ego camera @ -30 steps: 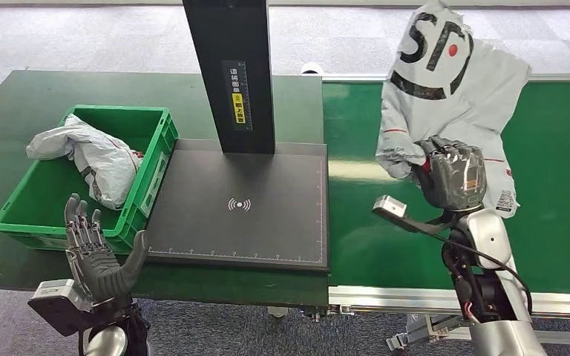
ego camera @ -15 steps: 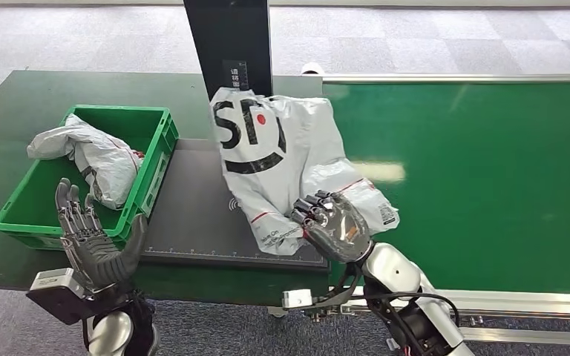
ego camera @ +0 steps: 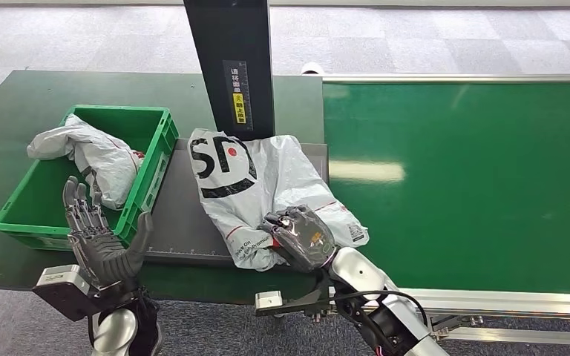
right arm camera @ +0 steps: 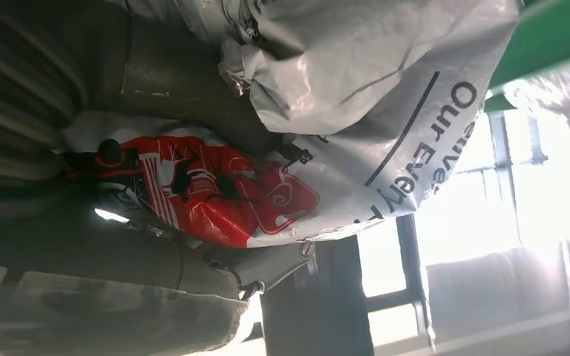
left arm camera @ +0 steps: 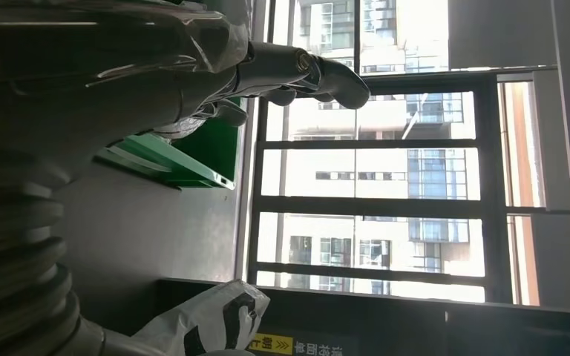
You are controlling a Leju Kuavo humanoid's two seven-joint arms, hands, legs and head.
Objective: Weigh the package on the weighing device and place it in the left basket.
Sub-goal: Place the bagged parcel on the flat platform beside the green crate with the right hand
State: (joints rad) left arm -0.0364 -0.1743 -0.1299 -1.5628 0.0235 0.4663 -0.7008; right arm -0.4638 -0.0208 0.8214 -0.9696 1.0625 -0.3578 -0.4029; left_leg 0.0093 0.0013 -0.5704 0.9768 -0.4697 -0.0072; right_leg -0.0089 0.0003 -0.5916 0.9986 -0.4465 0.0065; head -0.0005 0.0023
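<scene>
Your right hand [ego camera: 299, 239] was clamped on the near corner of the package [ego camera: 256, 182], low and a touch right of centre in the head view. The right wrist view [right arm camera: 215, 193] backed that up: grey plastic and a red printed patch were bunched tight against the palm, so that hand was grasping the bag, not just resting on it.

The package itself lay draped across the dark weighing plate [ego camera: 182, 222], in the middle of the frame. Its long axis ran on a slant, from the corner in your hand at lower centre up to the logo end near the foot of the black post [ego camera: 230, 67]. Most of it sat on the plate, though the held corner hung near the front edge, toward the table [ego camera: 15, 111] lip.

Here was the relation that mattered for you: the green basket [ego camera: 156, 141] sat in the left of the frame, touching the plate's left side, so from your right hand the drop lay well off to the left. Your left hand [ego camera: 96, 237] waited at lower left with fingers spread and nothing in it, just in front of the basket's near wall. That hand was plainly the nearer one to the basket. The logo end of the package was the end closest to it. A second grey bag [ego camera: 89, 156] already lay in the basket's upper left, so I judged the near left part the roomier spot.
</scene>
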